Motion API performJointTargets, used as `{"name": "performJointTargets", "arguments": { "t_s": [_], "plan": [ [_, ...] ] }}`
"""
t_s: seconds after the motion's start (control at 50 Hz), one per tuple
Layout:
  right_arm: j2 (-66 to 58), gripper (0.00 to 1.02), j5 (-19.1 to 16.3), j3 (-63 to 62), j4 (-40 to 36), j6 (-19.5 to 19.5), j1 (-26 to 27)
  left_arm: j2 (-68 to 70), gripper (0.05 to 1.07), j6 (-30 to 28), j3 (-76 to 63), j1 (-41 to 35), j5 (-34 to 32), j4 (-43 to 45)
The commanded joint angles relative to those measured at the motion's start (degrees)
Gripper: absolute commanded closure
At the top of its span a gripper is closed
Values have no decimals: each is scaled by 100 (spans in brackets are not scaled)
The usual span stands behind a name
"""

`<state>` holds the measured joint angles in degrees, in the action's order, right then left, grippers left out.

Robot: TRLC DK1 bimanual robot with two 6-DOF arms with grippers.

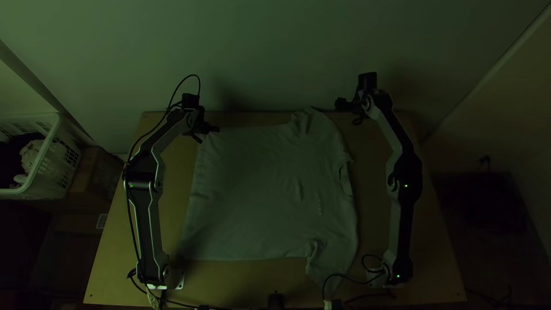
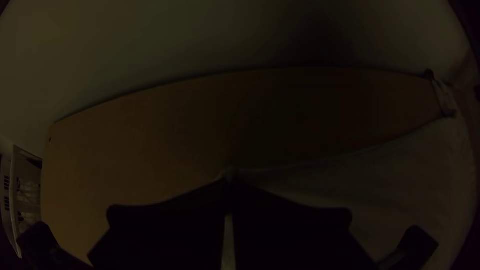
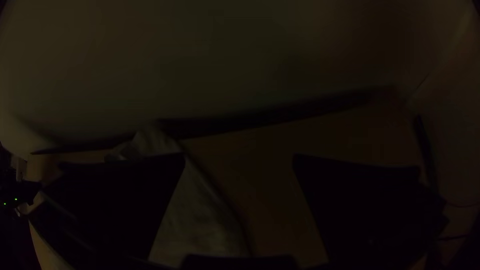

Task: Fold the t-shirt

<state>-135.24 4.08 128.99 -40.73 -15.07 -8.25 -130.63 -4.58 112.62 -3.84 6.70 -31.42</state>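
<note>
From where I'm standing, the t-shirt (image 1: 258, 189) lies spread on the light wooden surface (image 1: 396, 229), reaching from the left gripper (image 1: 211, 131) across toward the right arm. Its hem runs from that gripper back toward the left arm's base, and the neck opening faces the right arm. One sleeve points to the far edge, near the right gripper (image 1: 343, 104); the other points to the near edge, well apart from both grippers. There are soft wrinkles, but the body lies mostly flat.

The left gripper is closed on the far corner of the hem, a little peak of cloth showing right at its tips in its wrist view. The right gripper is wide open, with nothing between its fingers, up beside the far sleeve. Beyond the left arm, off the surface, there's a white basket (image 1: 62, 166) with cloth in it.
</note>
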Motion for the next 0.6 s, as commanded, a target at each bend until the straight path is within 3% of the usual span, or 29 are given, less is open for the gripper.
{"name": "performJointTargets", "arguments": {
  "t_s": [0.0, 0.44, 0.58],
  "plan": [
    [-292, 5, -3, 206, -102, -180, -107, 152, 105, 18, -205, 129, 60, -215],
    [-855, 12, -12, 258, -128, -304, -361, 433, 105, 185, -249, 137, -46, -224],
    [-987, 21, -12, 267, -128, -339, -397, 468, 105, 194, -249, 155, -55, -224]
  ]
}}
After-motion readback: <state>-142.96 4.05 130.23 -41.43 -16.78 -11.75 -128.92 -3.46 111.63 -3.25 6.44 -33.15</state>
